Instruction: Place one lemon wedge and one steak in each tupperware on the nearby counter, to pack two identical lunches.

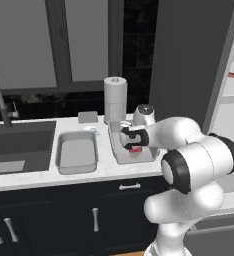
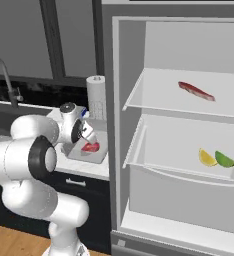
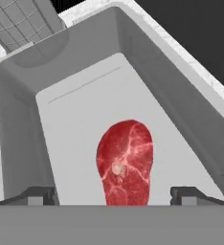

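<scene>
Marble counter [image 1: 39,180] | your gripper [image 3: 113,195] hangs released, jaws wide, over the tupperware [image 3: 190,100] nearest the paper-towel roll [image 1: 115,97] | steak [image 3: 125,162] lies flat inside it | other tupperware [image 1: 77,152] left of it.

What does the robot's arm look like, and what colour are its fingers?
The arm is smooth, glossy white, built from fat rounded segments with black rings at the joints. Its gripper ends in two small dark grey fingers. No cables or markings are visible.
</scene>
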